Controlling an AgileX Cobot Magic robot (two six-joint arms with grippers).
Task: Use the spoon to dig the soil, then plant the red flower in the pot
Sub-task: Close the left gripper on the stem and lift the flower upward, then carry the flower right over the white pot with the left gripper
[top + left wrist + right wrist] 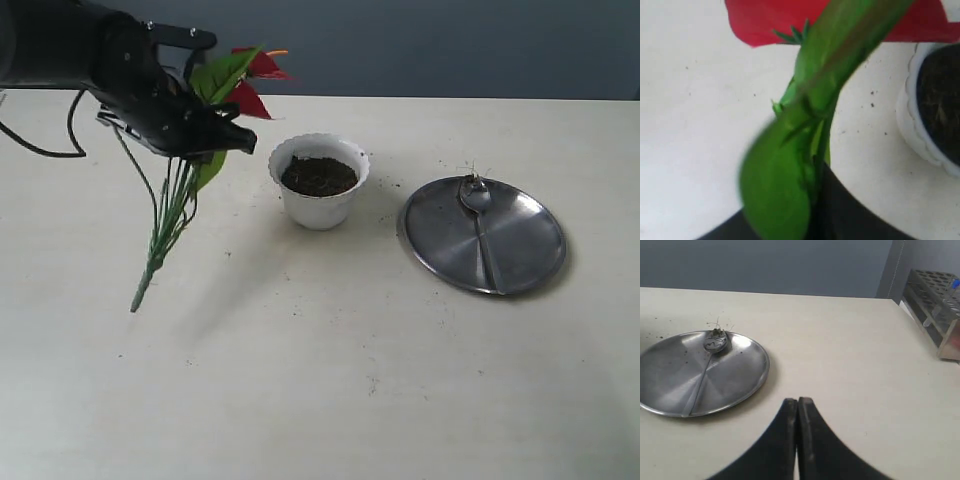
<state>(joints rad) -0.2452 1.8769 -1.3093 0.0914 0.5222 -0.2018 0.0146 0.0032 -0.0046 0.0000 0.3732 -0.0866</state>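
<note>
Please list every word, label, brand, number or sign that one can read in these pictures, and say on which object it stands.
No text can be read in any view.
The small white scalloped pot, the slim silver metal spoon and the round steel plate show no writing.
The grey rack shows no readable mark.

Lab-type setting: test-tube rack at the edge of a cream table, plain grey-blue wall.

A round steel plate rests on the cream table; a rack stands apart.
</note>
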